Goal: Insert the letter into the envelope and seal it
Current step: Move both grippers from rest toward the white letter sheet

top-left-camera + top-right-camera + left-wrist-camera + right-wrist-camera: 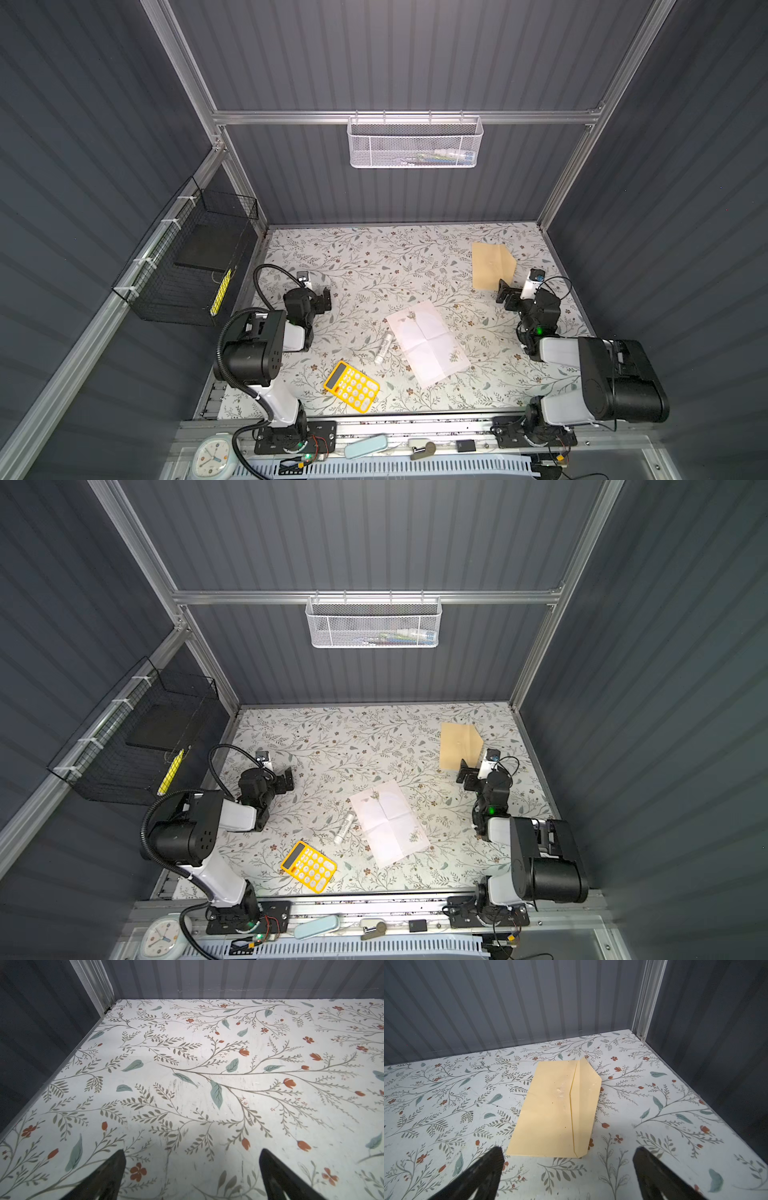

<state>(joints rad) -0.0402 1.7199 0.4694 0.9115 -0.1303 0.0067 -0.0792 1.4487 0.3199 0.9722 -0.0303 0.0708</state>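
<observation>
The letter (pixel 428 343) (pixel 388 823), a white creased sheet, lies flat near the middle of the floral table. The envelope (pixel 492 264) (pixel 459 744) (pixel 556 1109), tan with its flap folded outward, lies at the back right. My right gripper (pixel 508 294) (pixel 468 773) (pixel 569 1149) is open and empty, just short of the envelope's near short edge and not touching it. My left gripper (pixel 326 298) (pixel 287 780) (pixel 193 1152) stands open over bare table at the left, well away from the letter, with nothing between its fingers.
A white glue stick (pixel 383 348) lies just left of the letter. A yellow calculator (pixel 351 386) sits near the front edge. A white mesh basket (pixel 415 141) hangs on the back wall, a black wire basket (pixel 195 266) on the left wall.
</observation>
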